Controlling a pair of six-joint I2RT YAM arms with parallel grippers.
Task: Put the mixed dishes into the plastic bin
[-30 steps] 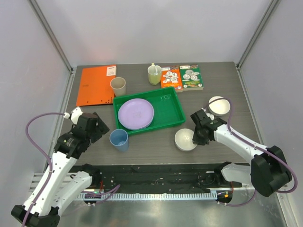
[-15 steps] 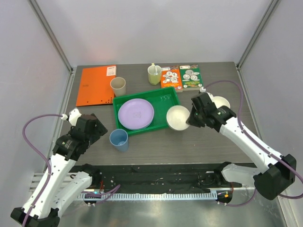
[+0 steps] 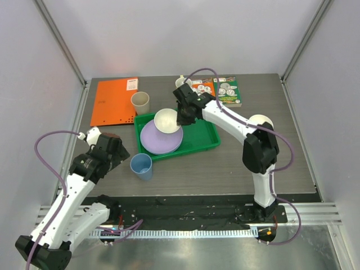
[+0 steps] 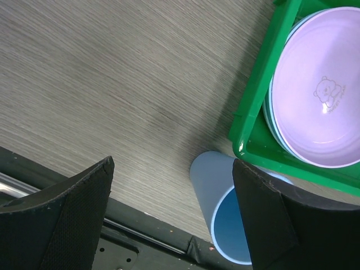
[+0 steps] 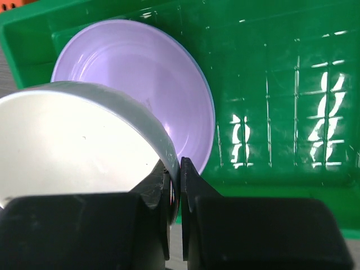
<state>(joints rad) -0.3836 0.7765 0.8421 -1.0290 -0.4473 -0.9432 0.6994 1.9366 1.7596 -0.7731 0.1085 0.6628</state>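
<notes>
Only up close, right end effector (image 5: pixel 174 170) pinching bowl (image 5: pixel 73 143)

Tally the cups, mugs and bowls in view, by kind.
Cups: 2 (beige cup, blue cup)
Mugs: 1 (yellow-green mug)
Bowls: 2 (cream bowl held by the right gripper, white bowl)
Total: 5

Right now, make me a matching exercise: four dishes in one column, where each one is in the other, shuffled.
1 cream bowl
2 blue cup
3 beige cup
4 lilac plate

A lying in the green bin
B standing beside the orange folder
C pinched at the rim by the right tool
D standing on the table in front of the green bin

Pairs: 1-C, 2-D, 3-B, 4-A
</notes>
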